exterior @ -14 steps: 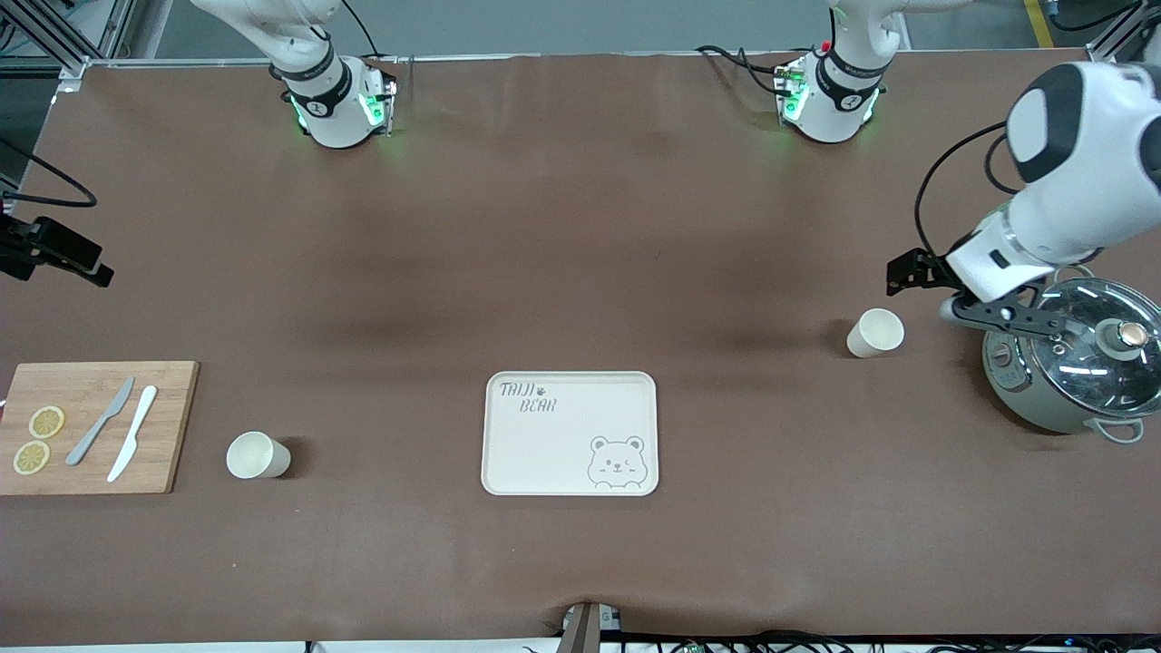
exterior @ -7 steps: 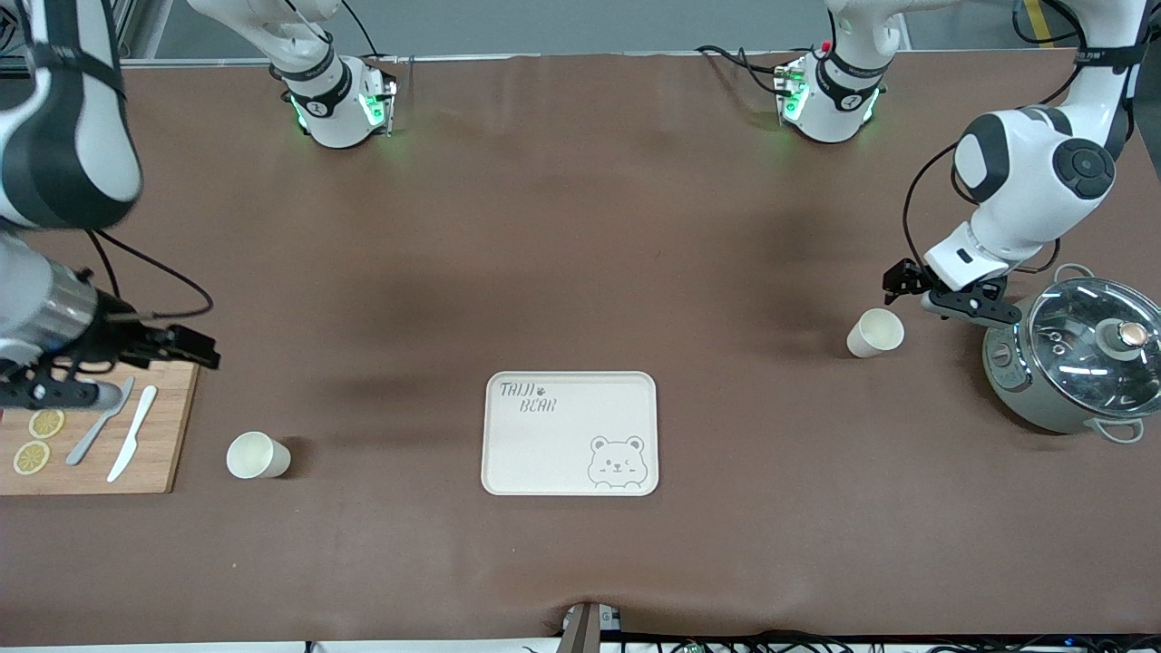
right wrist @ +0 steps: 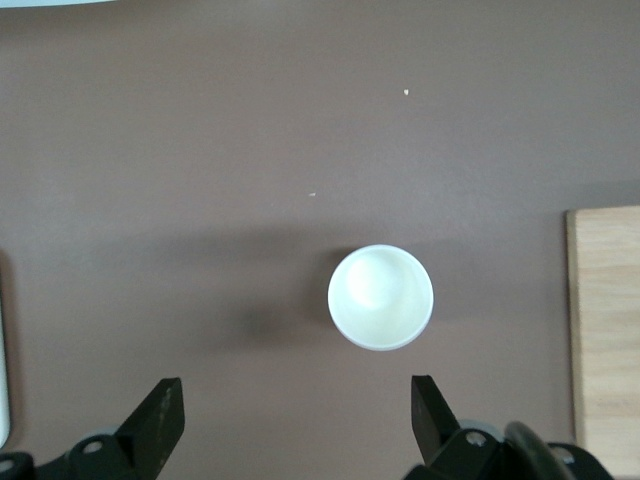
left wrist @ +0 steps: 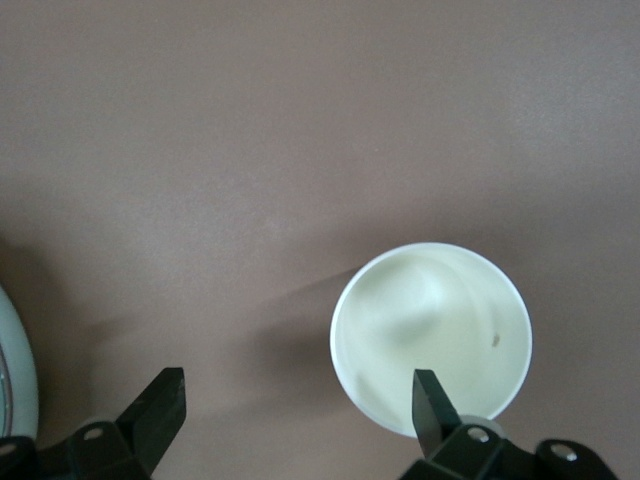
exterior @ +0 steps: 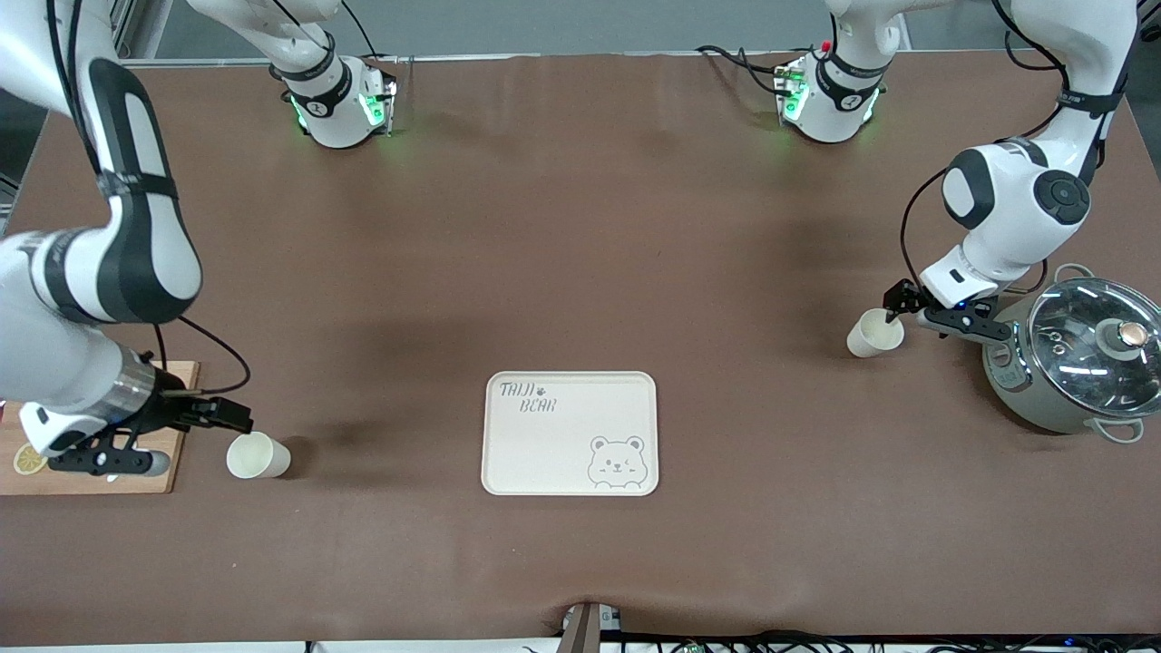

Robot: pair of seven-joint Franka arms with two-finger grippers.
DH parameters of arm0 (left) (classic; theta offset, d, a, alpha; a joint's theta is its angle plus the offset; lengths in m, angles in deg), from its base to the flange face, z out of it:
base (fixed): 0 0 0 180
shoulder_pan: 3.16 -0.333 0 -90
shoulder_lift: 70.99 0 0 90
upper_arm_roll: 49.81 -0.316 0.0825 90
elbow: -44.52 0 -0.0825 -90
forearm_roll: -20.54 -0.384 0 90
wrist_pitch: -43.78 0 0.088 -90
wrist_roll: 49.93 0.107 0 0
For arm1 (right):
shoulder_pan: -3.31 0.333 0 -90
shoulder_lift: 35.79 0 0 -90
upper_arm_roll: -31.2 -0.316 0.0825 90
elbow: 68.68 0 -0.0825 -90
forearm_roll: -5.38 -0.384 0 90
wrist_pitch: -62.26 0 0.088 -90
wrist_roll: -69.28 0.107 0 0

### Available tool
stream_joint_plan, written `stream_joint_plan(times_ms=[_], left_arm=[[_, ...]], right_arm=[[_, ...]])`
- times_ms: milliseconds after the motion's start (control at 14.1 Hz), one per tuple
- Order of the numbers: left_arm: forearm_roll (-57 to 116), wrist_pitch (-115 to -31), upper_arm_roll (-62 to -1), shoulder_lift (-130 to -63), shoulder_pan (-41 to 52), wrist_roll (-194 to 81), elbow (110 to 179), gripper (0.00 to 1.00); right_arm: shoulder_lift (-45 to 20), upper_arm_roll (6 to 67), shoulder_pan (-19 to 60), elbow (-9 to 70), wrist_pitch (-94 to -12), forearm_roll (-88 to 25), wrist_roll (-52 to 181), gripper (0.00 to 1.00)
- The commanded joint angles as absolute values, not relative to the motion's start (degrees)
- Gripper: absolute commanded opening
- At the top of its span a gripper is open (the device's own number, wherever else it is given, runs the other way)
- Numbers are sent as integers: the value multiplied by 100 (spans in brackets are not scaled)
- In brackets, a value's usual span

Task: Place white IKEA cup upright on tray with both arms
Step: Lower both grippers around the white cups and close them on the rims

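The cream tray (exterior: 570,433) with the bear face lies in the middle of the table with nothing on it. One white cup (exterior: 258,455) stands upright beside the wooden board toward the right arm's end. My right gripper (exterior: 234,419) hangs open high above it. In the right wrist view the cup (right wrist: 381,297) sits apart from the open gripper (right wrist: 295,408). A second white cup (exterior: 875,333) stands upright beside the pot toward the left arm's end. My left gripper (exterior: 896,304) is open over its rim. In the left wrist view one fingertip (left wrist: 432,398) overlaps this cup (left wrist: 430,340).
A wooden cutting board (exterior: 168,472) with a lemon slice lies at the right arm's end, mostly hidden by the arm; its edge shows in the right wrist view (right wrist: 605,330). A grey pot with a glass lid (exterior: 1079,363) stands close to the second cup.
The right arm swung in over the cutting board and came down toward the cup beside it. The left gripper dropped lower onto the cup beside the pot. Cups and tray stayed put.
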State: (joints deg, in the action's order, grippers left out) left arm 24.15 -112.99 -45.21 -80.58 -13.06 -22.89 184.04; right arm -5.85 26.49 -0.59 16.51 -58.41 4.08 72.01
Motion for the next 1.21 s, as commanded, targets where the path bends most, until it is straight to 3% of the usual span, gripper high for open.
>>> stream_joint_plan(times_ms=[0, 426, 496, 780, 851, 1135], left_arm=[[2327, -11442, -4489, -8205, -1318, -2286, 18287, 100], [2335, -11609, -4454, -8715, -1248, -2373, 17961, 100], [2379, -11731, -4410, -8681, -1292, -2391, 18022, 1], [2388, -11777, -4401, -8698, -1275, -2523, 18014, 0], [2388, -11777, -4401, -8698, -1266, -2523, 18005, 0], [2388, -11663, -4174, -8584, -1266, -2996, 17830, 0]], right_arm=[[-205, 2619, -134, 1534, -6235, 502, 7078, 100], [498, 2627, -143, 1560, -7027, 511, 6963, 100], [578, 2627, -135, 1560, -7062, 512, 6963, 100], [763, 2627, -108, 1595, -7063, 511, 6937, 100], [807, 2627, -108, 1596, -7063, 503, 6937, 91], [816, 2627, -91, 1604, -7045, 512, 6937, 32]])
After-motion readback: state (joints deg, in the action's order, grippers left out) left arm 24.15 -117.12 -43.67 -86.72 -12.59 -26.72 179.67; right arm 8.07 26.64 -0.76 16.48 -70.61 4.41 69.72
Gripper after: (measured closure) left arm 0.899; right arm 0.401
